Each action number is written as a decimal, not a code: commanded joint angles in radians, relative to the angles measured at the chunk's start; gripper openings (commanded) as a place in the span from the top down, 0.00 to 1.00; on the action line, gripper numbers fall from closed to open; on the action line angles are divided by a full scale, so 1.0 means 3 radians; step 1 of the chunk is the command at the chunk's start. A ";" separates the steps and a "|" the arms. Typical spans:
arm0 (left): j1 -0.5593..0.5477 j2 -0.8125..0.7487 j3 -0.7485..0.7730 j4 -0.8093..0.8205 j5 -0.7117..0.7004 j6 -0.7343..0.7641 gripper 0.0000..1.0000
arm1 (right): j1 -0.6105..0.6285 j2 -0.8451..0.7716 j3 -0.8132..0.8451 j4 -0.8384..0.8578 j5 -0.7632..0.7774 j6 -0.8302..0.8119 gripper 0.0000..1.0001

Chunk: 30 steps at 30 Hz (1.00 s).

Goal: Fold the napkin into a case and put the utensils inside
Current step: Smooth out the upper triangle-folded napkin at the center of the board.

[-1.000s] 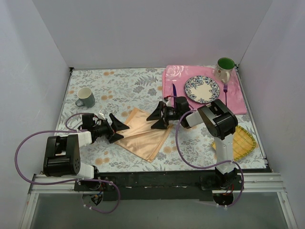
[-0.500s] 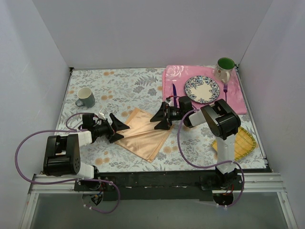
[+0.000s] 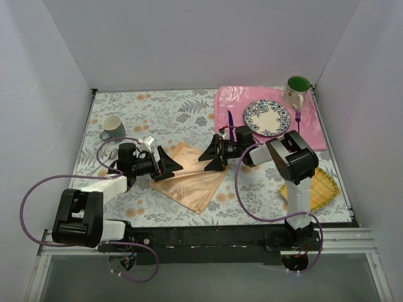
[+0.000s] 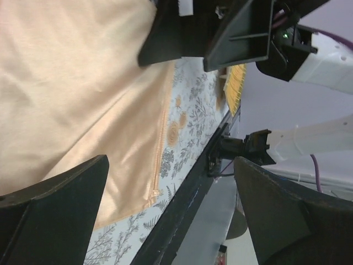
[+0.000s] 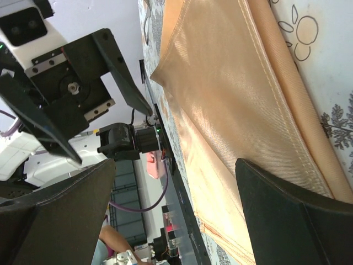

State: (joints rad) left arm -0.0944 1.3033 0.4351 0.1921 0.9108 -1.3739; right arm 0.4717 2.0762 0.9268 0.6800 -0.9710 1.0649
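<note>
White walls close the tabletop (image 3: 182, 113) on the left, far and right sides, and the arm bases line the near edge. The widest uncovered stretch of floral tabletop lies beyond the napkin, towards the far wall, with one grey-green mug (image 3: 112, 128) at its left.

The napkin (image 3: 189, 181) lies folded in layers at the centre, turned like a diamond. One corner points to the far wall and one to the near edge. It is nearly as wide as it is long, so its long axis is hard to call. The right wrist view shows its stitched hem running beside the bare tabletop.

The left end effector (image 3: 171, 163) is spread wide over the napkin's left edge. The right end effector (image 3: 205, 162) is spread wide at the napkin's far-right edge. Neither holds anything, and the two face each other across the cloth.

One knife (image 3: 230, 119) and one fork (image 3: 298, 117) lie on the pink placemat (image 3: 315, 135), well apart from the napkin. Their long axes run near to far, the knife on the left and the fork on the right of the single plate (image 3: 252, 110). A green-lined mug (image 3: 296, 89) stands at the placemat's far corner. One yellow mat (image 3: 324, 185) lies near the right arm.
</note>
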 commanded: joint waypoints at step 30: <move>-0.0350 0.0974 0.0069 0.0434 -0.0433 -0.0718 0.04 | -0.0013 0.0223 0.0076 -0.0390 0.0256 -0.0369 0.01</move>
State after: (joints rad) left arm -0.2829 1.6573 0.5220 0.4343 0.8146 -1.6039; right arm 0.4717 2.0811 0.9512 0.6300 -0.9730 1.0401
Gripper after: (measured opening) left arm 0.962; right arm 0.984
